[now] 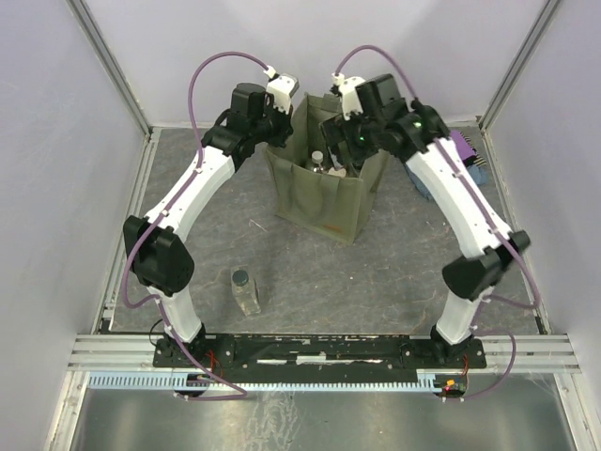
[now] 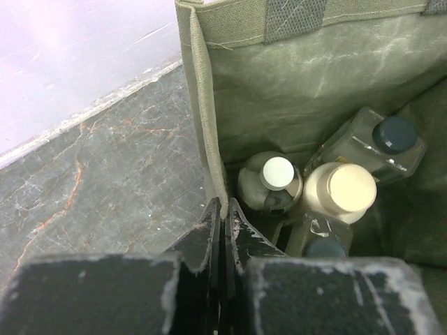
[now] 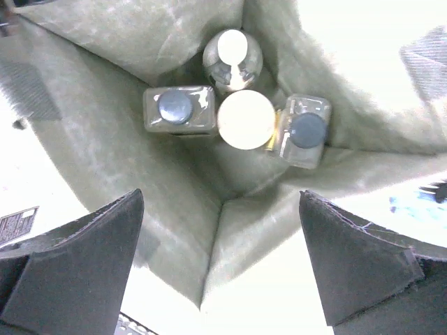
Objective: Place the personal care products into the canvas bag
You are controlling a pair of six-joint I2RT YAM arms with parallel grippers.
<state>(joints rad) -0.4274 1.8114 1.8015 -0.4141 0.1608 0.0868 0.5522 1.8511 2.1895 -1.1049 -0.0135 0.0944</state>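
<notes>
The left pincer clamps the rim of the olive-green canvas bag at upper centre; the right pincer hangs spread apart above four containers inside. One clear rectangular dark-capped bottle stands on the grey counter, lower left. The right pincer should probably rise straight, clear of fabric, then fetch it.

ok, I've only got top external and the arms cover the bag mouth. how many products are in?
Observer: Right wrist shows four in the canvas bag: two rectangular bottles, the cream jar and the nozzle bottle.
Operator: left gripper holding anything?
Observer: Left wrist shows the left gripper shut on the bag's rim fabric at a corner.
Operator: and right?
Observer: The right gripper is open and empty above the bag's opening.
</notes>
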